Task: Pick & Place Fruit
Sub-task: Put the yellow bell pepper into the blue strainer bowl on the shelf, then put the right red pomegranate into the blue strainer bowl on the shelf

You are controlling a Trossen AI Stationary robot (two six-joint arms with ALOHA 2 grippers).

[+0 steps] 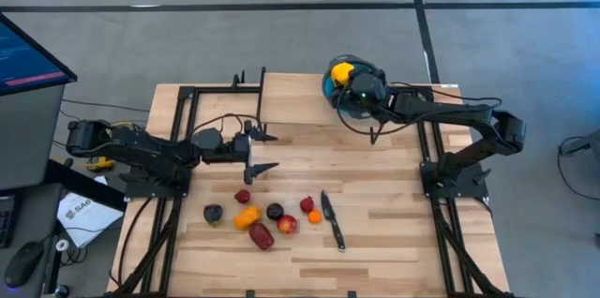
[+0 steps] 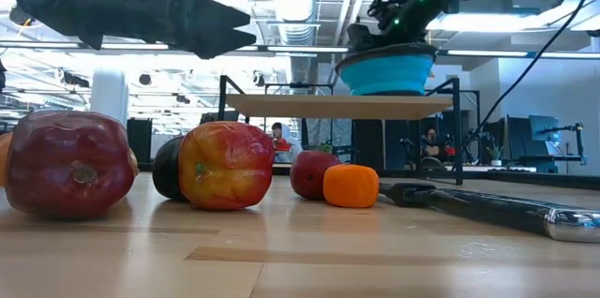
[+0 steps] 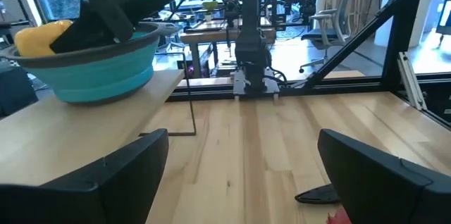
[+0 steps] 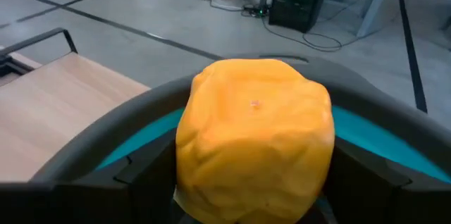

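Right hand [image 1: 349, 81] over the blue bowl [image 1: 330, 85] at the far edge of the desk [image 1: 375, 242], letting go of a yellow fruit [image 4: 254, 136] just above the bowl's inside. Whether the piece touches the bowl floor: hard to tell. Left hand [image 1: 265, 151] at desk centre-left, fingers [image 3: 106, 175] spread apart, holding nothing. Remaining 8 fruit pieces [image 1: 262, 216], red, orange and dark purple, clustered near the front edge, well apart from the bowl. Black-handled knife [image 1: 331, 219] just right of the cluster.
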